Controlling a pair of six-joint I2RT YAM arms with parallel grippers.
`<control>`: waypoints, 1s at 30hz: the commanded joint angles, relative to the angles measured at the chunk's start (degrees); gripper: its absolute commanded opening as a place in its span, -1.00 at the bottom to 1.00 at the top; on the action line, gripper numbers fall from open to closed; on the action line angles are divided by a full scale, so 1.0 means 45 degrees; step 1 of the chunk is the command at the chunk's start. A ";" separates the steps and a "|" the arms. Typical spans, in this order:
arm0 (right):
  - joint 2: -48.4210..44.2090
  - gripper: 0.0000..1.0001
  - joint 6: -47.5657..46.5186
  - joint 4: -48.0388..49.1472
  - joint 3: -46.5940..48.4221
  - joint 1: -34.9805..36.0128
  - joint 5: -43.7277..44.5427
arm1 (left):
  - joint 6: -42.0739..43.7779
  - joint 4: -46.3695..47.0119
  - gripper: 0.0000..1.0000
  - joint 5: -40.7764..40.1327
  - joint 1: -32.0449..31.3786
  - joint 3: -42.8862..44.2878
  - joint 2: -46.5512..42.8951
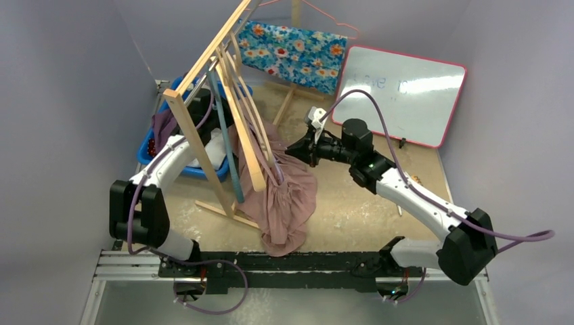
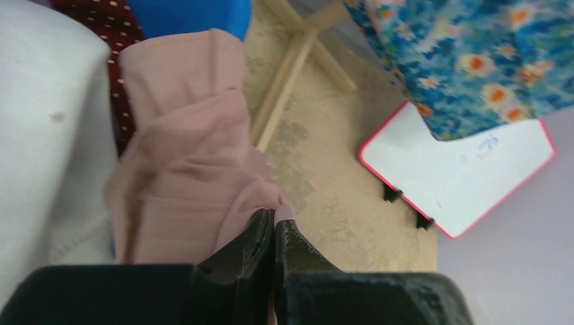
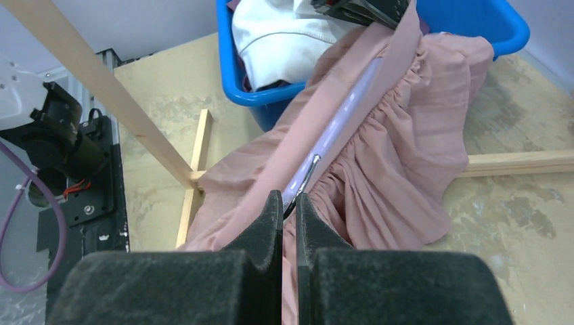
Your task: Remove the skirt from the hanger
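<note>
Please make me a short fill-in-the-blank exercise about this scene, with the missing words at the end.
1. The left gripper is shut on the pink ____.
2. The white cloth lies in the ____ bin.
3. The whiteboard stands on the robot's ____ side.
Missing words: skirt; blue; right.

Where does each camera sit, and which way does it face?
Top: above and behind, looking down at the table; both arms show.
Left wrist: on its arm, facing the skirt; shut left pincer shows.
Right wrist: on its arm, facing skirt and blue tub; shut right pincer shows.
Shared: top and left wrist show the whiteboard.
</note>
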 commanded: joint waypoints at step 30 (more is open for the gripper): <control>0.4356 -0.32 0.6565 0.6009 0.1694 0.0571 -0.0714 | -0.1096 0.1839 -1.00 0.2292 0.1681 -0.0504 0.0351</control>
